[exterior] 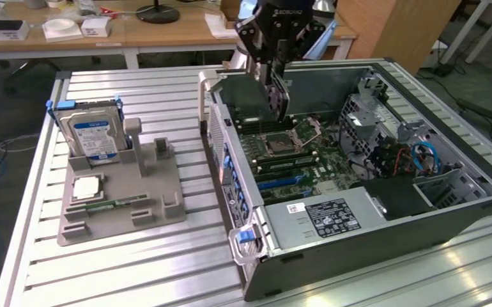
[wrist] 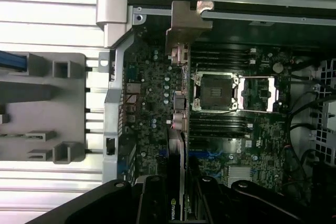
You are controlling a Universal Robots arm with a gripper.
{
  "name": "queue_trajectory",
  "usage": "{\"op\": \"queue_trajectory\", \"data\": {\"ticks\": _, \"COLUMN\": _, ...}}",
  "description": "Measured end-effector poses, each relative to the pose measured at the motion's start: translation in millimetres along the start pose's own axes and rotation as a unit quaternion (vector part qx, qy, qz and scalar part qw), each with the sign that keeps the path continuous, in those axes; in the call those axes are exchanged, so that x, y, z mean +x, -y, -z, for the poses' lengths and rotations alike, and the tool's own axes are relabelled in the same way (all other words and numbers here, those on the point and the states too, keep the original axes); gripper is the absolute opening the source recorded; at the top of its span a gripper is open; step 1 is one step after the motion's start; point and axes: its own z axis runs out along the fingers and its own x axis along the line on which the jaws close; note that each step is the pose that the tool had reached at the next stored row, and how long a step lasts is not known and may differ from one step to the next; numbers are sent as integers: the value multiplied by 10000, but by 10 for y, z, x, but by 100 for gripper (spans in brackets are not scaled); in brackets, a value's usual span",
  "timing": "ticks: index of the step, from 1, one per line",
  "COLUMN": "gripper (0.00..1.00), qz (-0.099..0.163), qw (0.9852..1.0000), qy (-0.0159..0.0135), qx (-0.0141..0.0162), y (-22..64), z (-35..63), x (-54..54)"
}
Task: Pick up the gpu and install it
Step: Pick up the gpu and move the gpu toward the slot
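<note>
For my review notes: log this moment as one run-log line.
tool: shut on gpu | gpu: held on edge above motherboard | case: open | gpu: not yet seated

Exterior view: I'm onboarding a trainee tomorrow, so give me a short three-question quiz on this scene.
1. True or false: the gripper holds the gpu over the open computer case.
2. Where is the hard drive? A) standing in the gray fixture B) inside the computer case C) in the gripper
3. Fill in: in the exterior view, the gray fixture sits to the computer case's ___.
Key: 1 true; 2 A; 3 left.
</note>
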Motion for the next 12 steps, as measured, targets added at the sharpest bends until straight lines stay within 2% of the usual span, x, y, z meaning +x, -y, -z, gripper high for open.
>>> {"op": "queue_trajectory", "data": {"ticks": 12, "gripper": 26, "qz": 1, "qw": 10000, "qy": 0, "qx": 0, "y": 9, "z": -7, "x": -365}}
